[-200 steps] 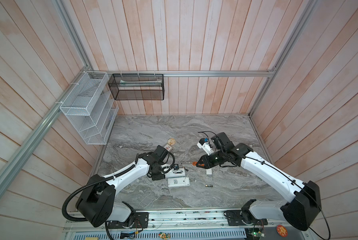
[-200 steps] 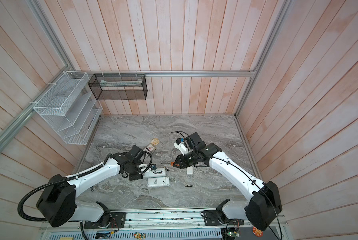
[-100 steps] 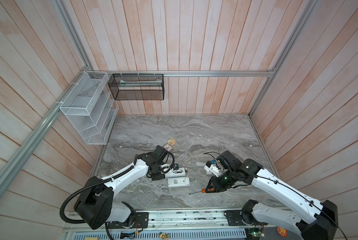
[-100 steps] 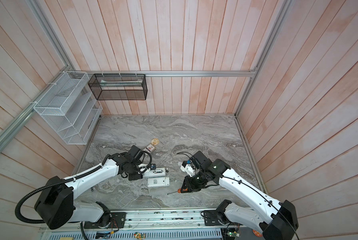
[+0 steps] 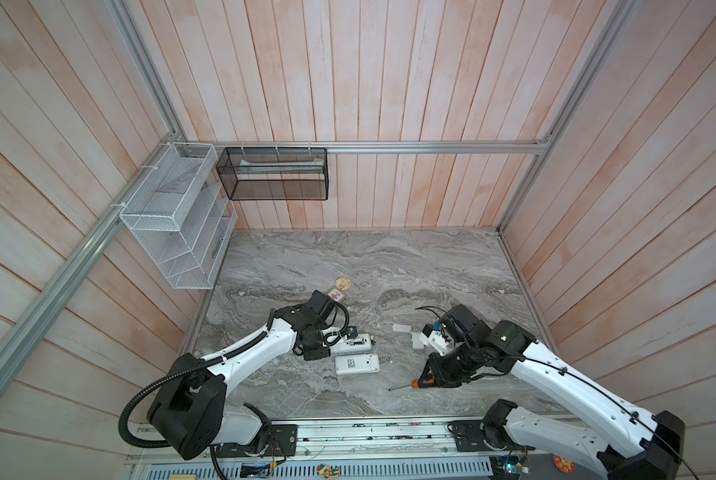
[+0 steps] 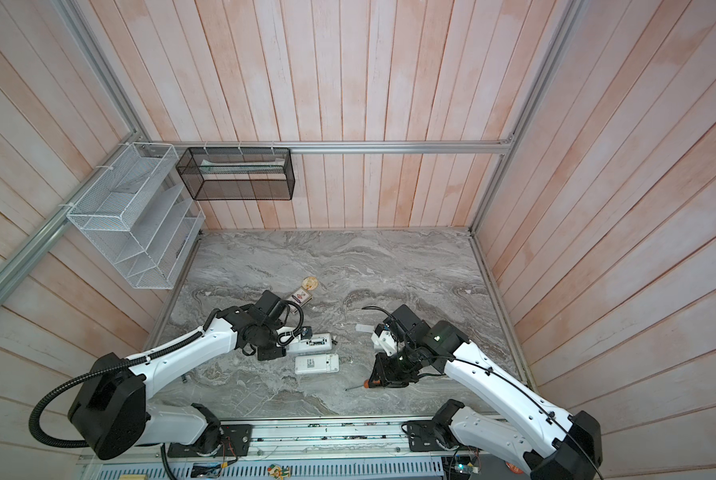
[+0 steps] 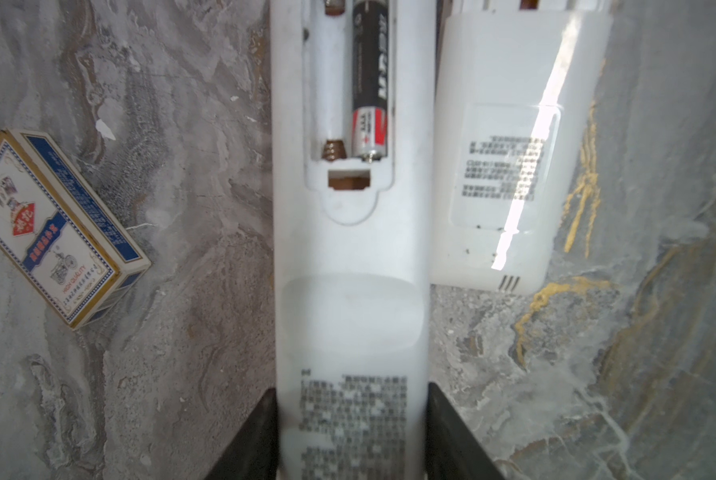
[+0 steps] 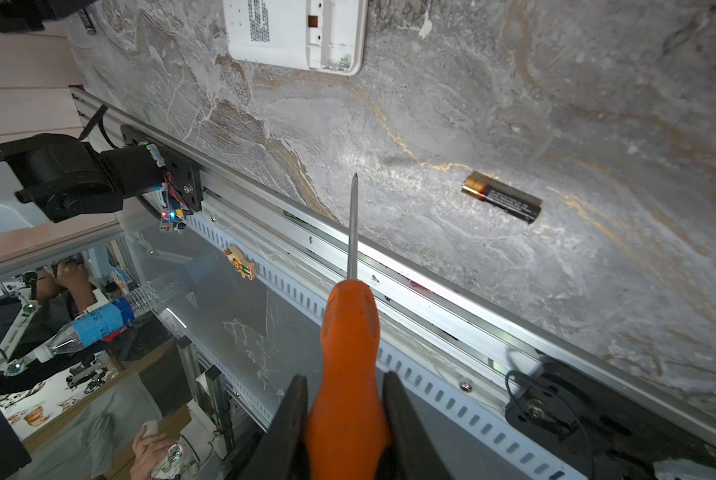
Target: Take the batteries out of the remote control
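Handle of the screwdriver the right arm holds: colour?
Orange plastic screwdriver handle, thin grey metal shaft; shows best in the right wrist view.

Both arms are built alike: rounded white link shells joined by bulky black joint housings. On the left arm (image 5: 252, 353), a ribbed black hose (image 5: 120, 422) loops out of the big black shoulder block (image 5: 190, 411). A thin black cable (image 5: 597, 392) is clipped along the right arm (image 5: 576, 399), whose elbow housing shows a small green light (image 5: 504, 337). A white bracket (image 5: 433, 340) sits at the right wrist. The left fingers (image 7: 246, 444) and right fingers (image 8: 408, 432) are plain matte-black wedges.
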### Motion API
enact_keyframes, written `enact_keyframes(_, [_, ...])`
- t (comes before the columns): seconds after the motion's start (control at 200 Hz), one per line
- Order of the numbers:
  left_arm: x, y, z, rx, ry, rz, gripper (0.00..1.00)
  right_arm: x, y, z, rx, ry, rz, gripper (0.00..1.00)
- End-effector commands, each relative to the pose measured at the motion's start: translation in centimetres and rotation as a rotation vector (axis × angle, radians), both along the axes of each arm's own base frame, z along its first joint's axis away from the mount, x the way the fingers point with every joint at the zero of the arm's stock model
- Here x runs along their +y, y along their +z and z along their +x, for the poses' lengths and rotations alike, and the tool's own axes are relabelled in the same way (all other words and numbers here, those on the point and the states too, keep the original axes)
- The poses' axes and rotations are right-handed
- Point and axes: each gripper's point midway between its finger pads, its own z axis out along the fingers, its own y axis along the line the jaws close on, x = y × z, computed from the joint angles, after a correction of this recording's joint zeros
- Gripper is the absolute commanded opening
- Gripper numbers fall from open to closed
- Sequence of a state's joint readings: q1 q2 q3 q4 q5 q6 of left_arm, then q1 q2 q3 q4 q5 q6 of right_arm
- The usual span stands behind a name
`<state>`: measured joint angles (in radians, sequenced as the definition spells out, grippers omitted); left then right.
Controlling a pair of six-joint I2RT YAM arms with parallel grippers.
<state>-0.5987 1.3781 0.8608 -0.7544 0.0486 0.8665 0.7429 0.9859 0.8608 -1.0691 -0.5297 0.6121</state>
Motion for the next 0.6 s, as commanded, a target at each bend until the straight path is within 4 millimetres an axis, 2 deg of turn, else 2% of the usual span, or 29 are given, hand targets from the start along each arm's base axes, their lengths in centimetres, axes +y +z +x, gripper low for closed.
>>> enact_keyframes(0.0, [-1.1, 2.2, 0.4, -0.029, -0.003, -0.058, 0.00, -0.8, 0.3, -0.5, 0.011, -0.025, -0.029, 0.06])
enact_keyframes(0.1, [-1.4, 2.7, 0.4, -0.031, -0.012, -0.076, 0.00, 0.4, 2.0, 0.8, -0.057, -0.019, 0.035, 0.06])
enact_keyframes(0.24, [-2.2, 3.8, -0.1, -0.037, -0.048, -0.106, 0.00, 1.8, 5.3, 4.4, -0.222, -0.028, 0.054, 0.06])
enact_keyframes(0.38, [-3.3, 4.9, -0.8, -0.049, -0.105, -0.112, 0.00, 2.7, 7.9, 7.6, -0.341, -0.050, 0.050, 0.06])
enact_keyframes(0.47, [-3.5, 5.1, -1.1, -0.048, -0.126, -0.103, 0.00, 3.1, 8.6, 8.7, -0.365, -0.050, 0.066, 0.07])
enact_keyframes(0.595, [-3.0, 4.4, -1.0, -0.052, -0.124, -0.063, 0.00, 3.1, 8.6, 9.7, -0.374, -0.032, 0.058, 0.07])
